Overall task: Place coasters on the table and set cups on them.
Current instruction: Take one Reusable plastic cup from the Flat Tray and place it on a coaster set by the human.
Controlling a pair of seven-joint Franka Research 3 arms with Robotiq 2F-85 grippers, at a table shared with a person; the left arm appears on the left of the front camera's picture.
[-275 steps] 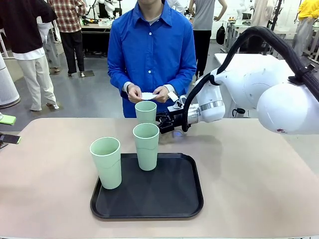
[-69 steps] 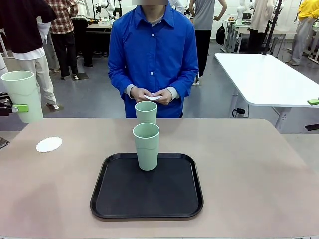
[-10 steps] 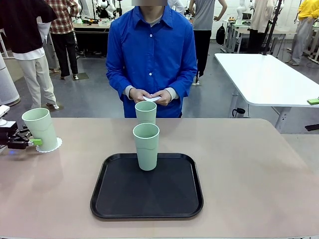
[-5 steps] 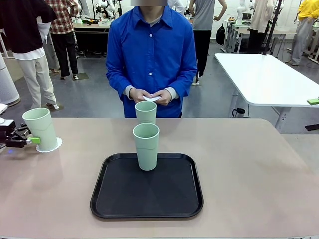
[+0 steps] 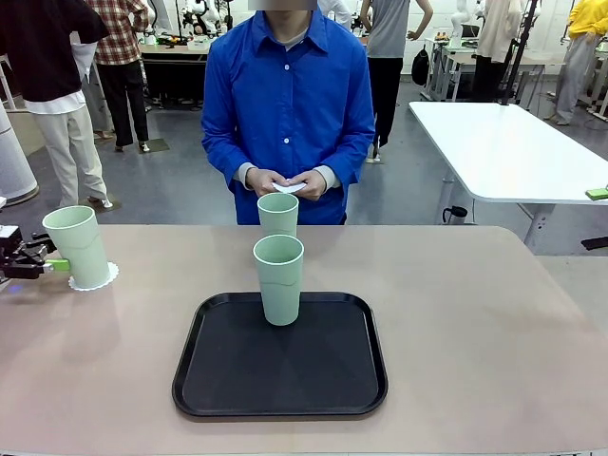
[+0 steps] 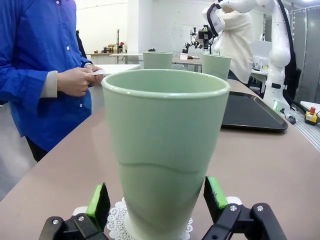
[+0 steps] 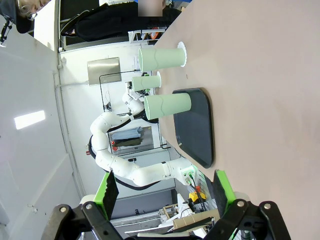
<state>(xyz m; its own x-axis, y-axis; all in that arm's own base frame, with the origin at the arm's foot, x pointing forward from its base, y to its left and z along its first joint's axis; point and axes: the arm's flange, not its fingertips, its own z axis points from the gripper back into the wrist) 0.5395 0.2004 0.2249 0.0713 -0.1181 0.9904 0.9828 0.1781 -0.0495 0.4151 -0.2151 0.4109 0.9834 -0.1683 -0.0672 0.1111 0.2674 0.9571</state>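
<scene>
Cup (image 5: 82, 245) is seen on its coaster (image 5: 107, 276) at the left edge of the surface (image 5: 475, 313), flanked by the parted left end effector (image 6: 156, 196) — it could be clipped and toppled by a skewed withdrawal.

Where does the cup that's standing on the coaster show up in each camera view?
Front view: the cup on its coaster, far left of the picture.
Left wrist view: upright at centre, large and close.
Right wrist view: sideways, small, between the other two cups.
Shared landmark: the black tray, in all three.
</scene>
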